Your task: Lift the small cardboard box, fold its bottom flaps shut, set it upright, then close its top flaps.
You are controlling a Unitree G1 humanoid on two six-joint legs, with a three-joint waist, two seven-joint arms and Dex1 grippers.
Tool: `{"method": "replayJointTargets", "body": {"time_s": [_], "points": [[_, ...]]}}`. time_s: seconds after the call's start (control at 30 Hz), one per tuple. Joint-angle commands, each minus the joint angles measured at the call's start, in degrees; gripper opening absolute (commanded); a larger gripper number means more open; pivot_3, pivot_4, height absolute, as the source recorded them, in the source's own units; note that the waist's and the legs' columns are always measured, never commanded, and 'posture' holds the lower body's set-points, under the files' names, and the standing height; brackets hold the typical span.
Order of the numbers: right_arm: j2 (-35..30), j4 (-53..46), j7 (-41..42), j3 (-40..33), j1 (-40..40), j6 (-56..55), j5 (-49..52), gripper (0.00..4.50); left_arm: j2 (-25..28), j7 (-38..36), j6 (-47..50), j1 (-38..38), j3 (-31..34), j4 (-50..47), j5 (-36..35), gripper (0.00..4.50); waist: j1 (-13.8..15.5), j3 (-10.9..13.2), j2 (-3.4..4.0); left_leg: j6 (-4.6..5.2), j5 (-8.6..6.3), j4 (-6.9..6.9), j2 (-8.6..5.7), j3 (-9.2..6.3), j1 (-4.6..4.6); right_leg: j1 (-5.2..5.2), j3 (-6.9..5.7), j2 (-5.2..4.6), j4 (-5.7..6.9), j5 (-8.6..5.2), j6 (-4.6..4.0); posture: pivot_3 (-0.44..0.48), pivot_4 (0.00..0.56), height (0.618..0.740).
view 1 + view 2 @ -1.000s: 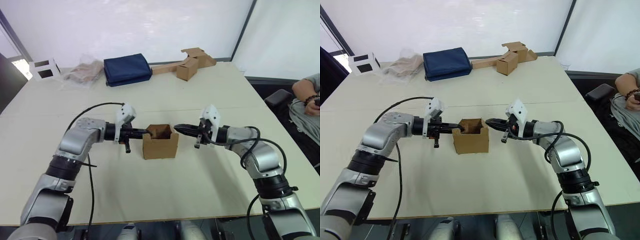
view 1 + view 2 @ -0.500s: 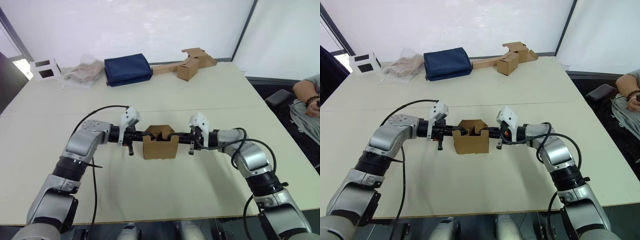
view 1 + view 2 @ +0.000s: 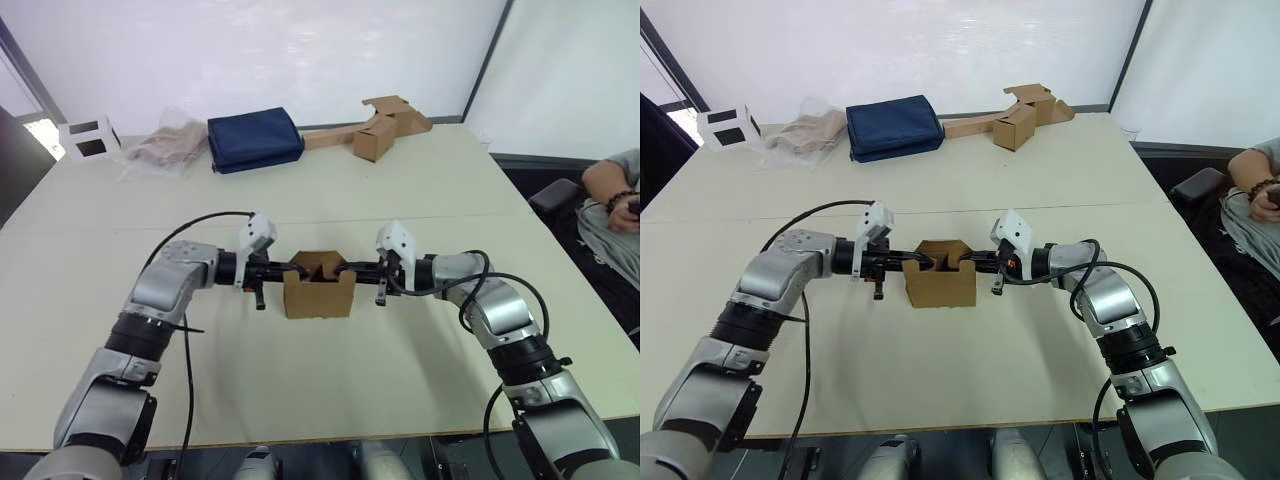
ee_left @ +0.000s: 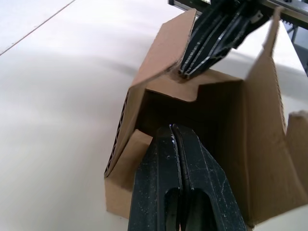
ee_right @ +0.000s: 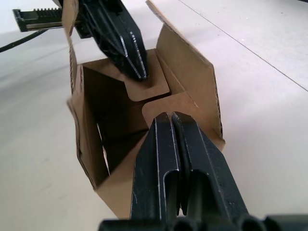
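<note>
The small cardboard box (image 3: 318, 298) stands upright on the table with its open end facing up. My left gripper (image 3: 297, 268) reaches in over the box's left rim, shut, with its tips resting on the left top flap (image 5: 144, 87). Opposite it, my right gripper (image 3: 347, 268) comes in over the right rim, also shut, and presses the right top flap (image 5: 169, 103) inward. Both short flaps lean into the opening and nearly meet. The two long top flaps (image 5: 188, 67) still stand up. The bottom flaps are hidden under the box.
At the table's far side lie a navy blue bag (image 3: 255, 138), a crumpled plastic bag (image 3: 163, 145), a white box with dark windows (image 3: 88, 138) and a smaller brown box joined to cardboard pieces (image 3: 376, 136). A person's arm (image 3: 612, 185) shows at the right edge.
My right gripper has moved inward from beside the box to over its rim, folding the right short top flap into the opening. The box has stayed put.
</note>
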Motion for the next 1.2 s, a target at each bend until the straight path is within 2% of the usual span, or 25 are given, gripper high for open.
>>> {"method": "replayJointTargets", "body": {"time_s": [0.03,0.27,0.5,0.57,0.7,0.83,1.2], "points": [[-1.0,-8.1,-0.7,-4.7,-0.9,4.9,5.3,0.00,1.7,-1.5,2.0,-2.3,4.2,-0.4,-3.1,0.01,0.0,0.0,0.00,0.00,0.00,0.00,0.00,-0.01,-0.03,-0.03,0.00,0.00,0.00,0.00,0.00,0.000,0.150,0.740],[-2.3,-14.3,-3.3,-8.9,-0.4,10.1,9.6,0.00,4.0,-3.3,4.4,-6.3,7.7,3.9,-4.9,0.01,0.1,0.0,0.00,0.06,-0.03,0.01,0.00,-0.02,-0.04,-0.01,-0.03,-0.01,-0.02,0.00,0.00,0.000,0.150,0.740],[-5.0,-25.7,-5.4,-11.3,0.8,18.2,17.0,0.00,2.3,-0.7,-4.3,-8.2,4.8,14.0,2.3,0.01,0.1,0.0,0.00,0.05,-0.03,-0.01,-0.01,-0.03,-0.04,-0.02,-0.03,-0.02,-0.03,0.00,0.00,0.000,0.150,0.740],[-5.3,-28.9,-6.1,-10.5,1.3,20.1,18.5,0.00,1.1,-0.6,-5.9,-8.4,4.1,16.1,3.5,0.01,0.1,0.0,0.00,0.06,-0.03,-0.01,-0.01,-0.04,-0.04,-0.02,-0.03,-0.01,-0.02,0.00,0.00,0.000,0.150,0.740],[-5.0,-34.6,-8.1,-3.0,3.4,19.2,14.8,0.00,-3.2,0.2,-10.8,-9.8,1.9,23.3,7.1,0.01,0.3,0.0,-0.02,0.07,-0.04,0.00,-0.02,-0.04,-0.06,0.00,-0.04,-0.03,-0.03,0.00,0.00,0.000,0.150,0.740],[-7.6,-32.0,-9.8,5.1,4.6,13.5,4.4,0.00,-5.3,-3.1,-11.2,-9.5,0.6,25.1,8.1,0.01,0.1,0.0,-0.03,0.07,-0.04,0.04,-0.04,-0.04,-0.08,-0.01,-0.06,-0.03,-0.03,0.00,0.00,0.000,0.150,0.740],[-4.1,-25.0,-11.3,7.8,3.7,8.3,-1.1,0.00,-5.1,-3.9,-11.0,-9.0,1.6,24.8,8.5,0.01,0.1,0.0,-0.03,0.06,-0.03,0.03,-0.03,-0.06,-0.08,-0.04,-0.06,-0.02,-0.02,0.00,0.00,0.000,0.150,0.740]]}}
